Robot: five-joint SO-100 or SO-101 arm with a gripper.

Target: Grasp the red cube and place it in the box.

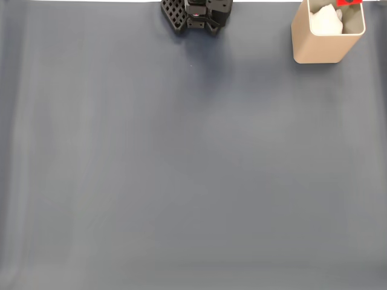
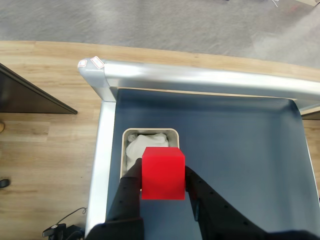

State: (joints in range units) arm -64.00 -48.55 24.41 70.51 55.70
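In the wrist view the red cube [image 2: 163, 173] is clamped between my two black fingers [image 2: 131, 187], and my gripper [image 2: 162, 176] is shut on it. The cube hangs directly above the beige box [image 2: 150, 131], covering its near part. Crumpled white material [image 2: 142, 146] lies inside the box. In the fixed view the box [image 1: 320, 49] stands at the top right of the table, and a sliver of the red cube [image 1: 349, 2] shows at the frame's top edge over the box's rim.
The black arm base [image 1: 199, 15] sits at the top centre of the blue-grey table mat [image 1: 181, 169]. In the wrist view a metal table rim [image 2: 100, 145] runs beside the box, with wooden floor [image 2: 45, 150] beyond it.
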